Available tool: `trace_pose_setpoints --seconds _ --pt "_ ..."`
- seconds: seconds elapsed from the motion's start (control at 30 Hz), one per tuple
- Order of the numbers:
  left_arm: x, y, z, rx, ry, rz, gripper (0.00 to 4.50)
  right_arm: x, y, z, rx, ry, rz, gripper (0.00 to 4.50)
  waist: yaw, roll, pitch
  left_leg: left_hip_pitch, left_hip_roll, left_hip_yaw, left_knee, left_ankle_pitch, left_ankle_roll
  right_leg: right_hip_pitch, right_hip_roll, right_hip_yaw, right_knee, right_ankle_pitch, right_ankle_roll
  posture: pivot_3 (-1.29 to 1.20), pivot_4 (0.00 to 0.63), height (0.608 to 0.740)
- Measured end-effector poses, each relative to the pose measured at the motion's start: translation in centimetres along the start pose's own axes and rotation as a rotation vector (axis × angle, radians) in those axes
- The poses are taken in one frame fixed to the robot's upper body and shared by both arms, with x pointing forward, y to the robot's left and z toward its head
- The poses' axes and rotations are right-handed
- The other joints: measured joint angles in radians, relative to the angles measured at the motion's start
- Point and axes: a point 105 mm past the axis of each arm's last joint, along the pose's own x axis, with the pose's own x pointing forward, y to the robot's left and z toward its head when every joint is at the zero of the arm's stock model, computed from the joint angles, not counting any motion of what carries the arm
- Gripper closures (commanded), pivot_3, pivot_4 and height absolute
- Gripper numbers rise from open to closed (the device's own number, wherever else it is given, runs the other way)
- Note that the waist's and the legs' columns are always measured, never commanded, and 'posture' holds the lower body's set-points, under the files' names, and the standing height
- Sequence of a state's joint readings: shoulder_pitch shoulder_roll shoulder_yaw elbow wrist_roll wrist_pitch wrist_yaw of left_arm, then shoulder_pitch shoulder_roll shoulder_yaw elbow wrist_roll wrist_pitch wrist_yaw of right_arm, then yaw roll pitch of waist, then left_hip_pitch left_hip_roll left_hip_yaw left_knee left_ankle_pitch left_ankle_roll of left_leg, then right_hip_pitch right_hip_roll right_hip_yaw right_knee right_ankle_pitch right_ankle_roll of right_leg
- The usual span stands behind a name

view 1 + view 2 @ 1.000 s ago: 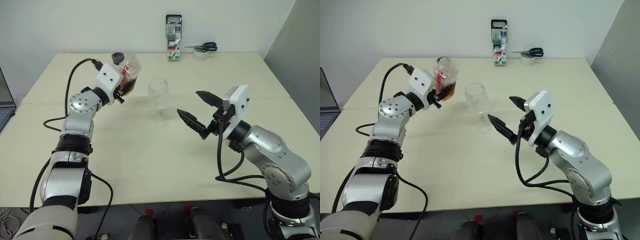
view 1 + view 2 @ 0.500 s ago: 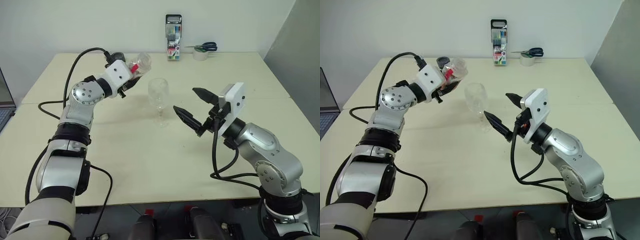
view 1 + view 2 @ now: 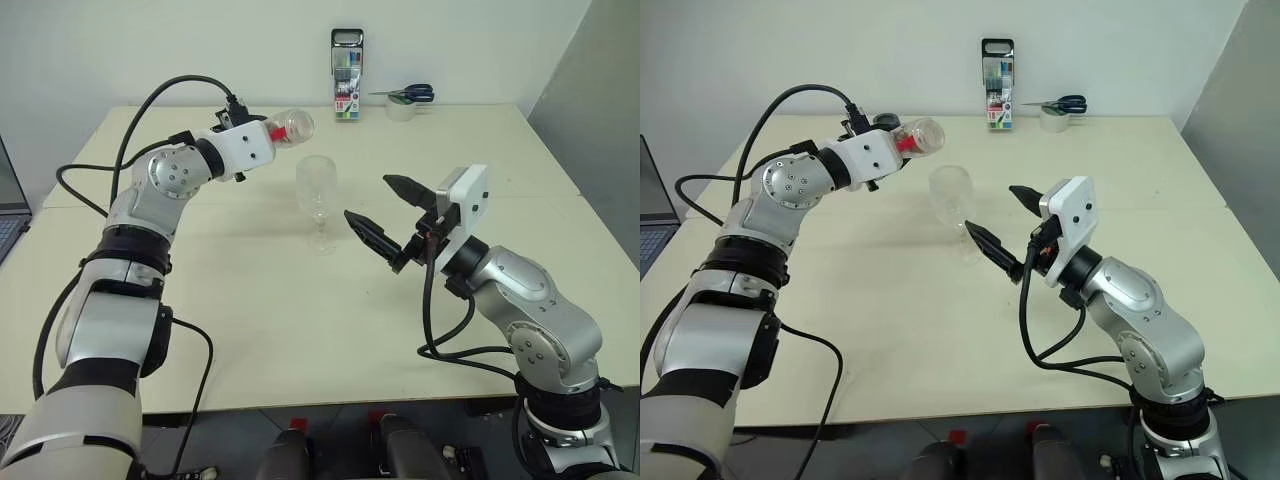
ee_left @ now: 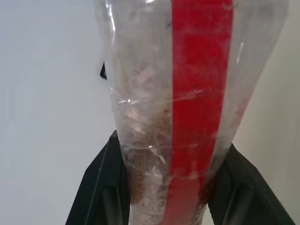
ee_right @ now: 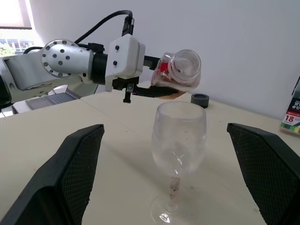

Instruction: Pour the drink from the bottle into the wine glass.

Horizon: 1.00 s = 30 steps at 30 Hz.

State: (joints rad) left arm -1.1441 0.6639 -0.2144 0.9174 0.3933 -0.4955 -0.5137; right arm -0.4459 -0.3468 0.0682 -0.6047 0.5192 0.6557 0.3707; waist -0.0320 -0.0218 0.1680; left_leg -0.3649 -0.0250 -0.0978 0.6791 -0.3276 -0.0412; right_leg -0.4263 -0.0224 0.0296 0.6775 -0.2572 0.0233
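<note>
My left gripper [image 3: 268, 133] is shut on the bottle [image 3: 287, 126], a clear plastic one with a red strip. It holds the bottle almost level, above and just left of the wine glass [image 3: 317, 188], with the open mouth toward the glass. The left wrist view shows the bottle [image 4: 187, 93] between the black fingers [image 4: 98, 187], with reddish-brown traces of the drink [image 4: 143, 183] low inside. The glass [image 5: 179, 133] stands upright on the table, its bowl looking empty. My right gripper [image 3: 368, 198] hovers open just right of the glass, apart from it.
At the table's far edge stand a tall marker-pen case [image 3: 347, 75] and scissors on a tape roll [image 3: 405, 100]. A small dark cap [image 5: 202, 99] lies on the table behind the glass. A laptop edge [image 3: 5, 200] shows at far left.
My left arm has lifted and rolled the bottle from a slight tilt to nearly level, swinging its mouth toward the glass. My right gripper has hardly moved.
</note>
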Motion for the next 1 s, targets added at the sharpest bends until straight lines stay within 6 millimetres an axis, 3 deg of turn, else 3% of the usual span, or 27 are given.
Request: trace_pose_setpoints --seconds 0.27,1.0 --pt "-0.24 0.25 0.40 0.175 -0.008 -0.031 2.84 0.15 -0.07 0.02 -0.008 -0.011 -0.012 0.00 0.000 0.000 0.000 0.000 0.000 0.000 0.000 0.000 0.000 0.000 0.000 0.000 0.000 0.000 0.000 0.00 0.150 0.740" --pt "-0.20 1.17 0.85 0.376 -0.007 -0.054 2.84 0.25 0.12 -0.19 0.002 -0.010 -0.005 0.00 0.000 0.000 0.000 0.000 -0.001 0.000 0.000 0.000 0.000 0.000 0.001 0.000 0.001 0.000 0.000 0.00 0.150 0.740"
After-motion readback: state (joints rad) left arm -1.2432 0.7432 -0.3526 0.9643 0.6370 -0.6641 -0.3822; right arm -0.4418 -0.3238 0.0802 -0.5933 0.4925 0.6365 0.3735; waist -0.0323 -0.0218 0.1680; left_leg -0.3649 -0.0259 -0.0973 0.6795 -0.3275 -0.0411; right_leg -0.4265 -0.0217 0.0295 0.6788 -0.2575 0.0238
